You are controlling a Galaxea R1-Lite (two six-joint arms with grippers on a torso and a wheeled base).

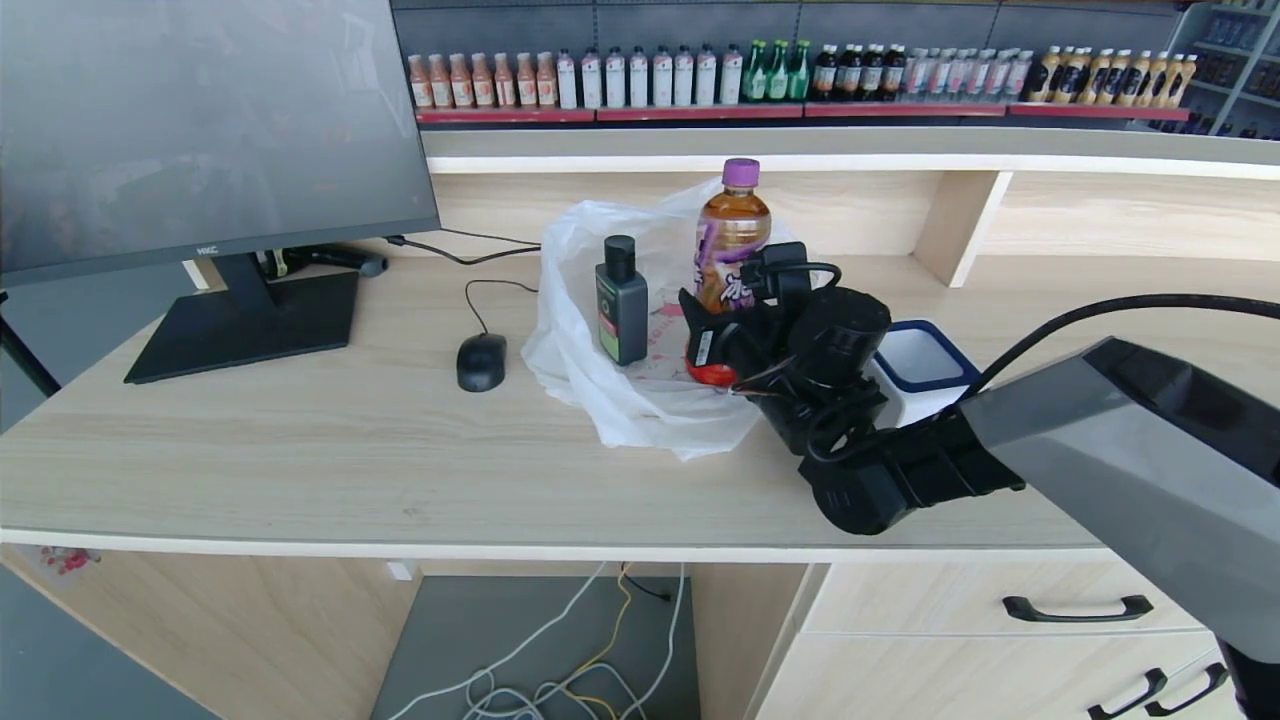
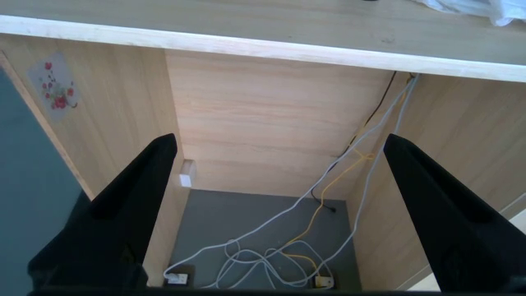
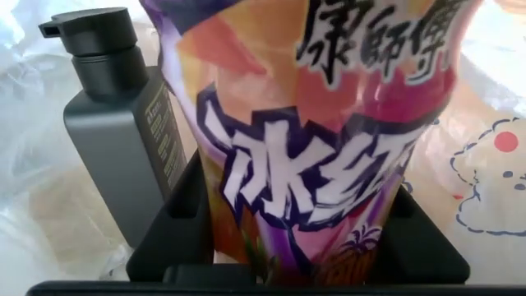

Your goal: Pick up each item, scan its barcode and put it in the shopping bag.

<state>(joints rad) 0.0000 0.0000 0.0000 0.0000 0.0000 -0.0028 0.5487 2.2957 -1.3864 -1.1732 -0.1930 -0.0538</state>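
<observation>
The wooden counter (image 1: pixel 300 450) carries the white plastic shopping bag (image 1: pixel 580 300), which lies open and crumpled a little right of the counter's middle. Everything else is placed from that bag.

Well to the bag's left stands a dark monitor (image 1: pixel 200 120) on a flat black foot. Far behind the bag, past the raised back ledge, a long shelf of drink bottles (image 1: pixel 800 75) runs across the room. Below the bag and to its right are drawers (image 1: pixel 1000 600) with black handles. Below it to the left, loose cables (image 1: pixel 560 660) lie on the floor of the knee-hole.

The right gripper (image 1: pixel 720 325) comes in from the bag's right side, over its opening. Its two fingers (image 3: pixel 177 222) are clamped on the lower part of an upright tea bottle (image 1: pixel 732 225) with a purple cap. The bottle's base is hidden behind the gripper, so I cannot tell whether it rests on the bag.

The left gripper (image 2: pixel 279 140) hangs a little higher than the counter top, in front of the knee-hole under the counter. Its fingers are spread wide with nothing between them.

Inside the bag, just left of the tea bottle, a dark grey flip-top bottle (image 1: pixel 621 305) stands upright. Just right of the bag sits a white tub with a blue rim (image 1: pixel 925 355). A black mouse (image 1: pixel 481 361) lies near the bag's left edge, its cord running back. A dark handheld scanner (image 1: pixel 330 260) lies further left, behind the monitor's foot.
</observation>
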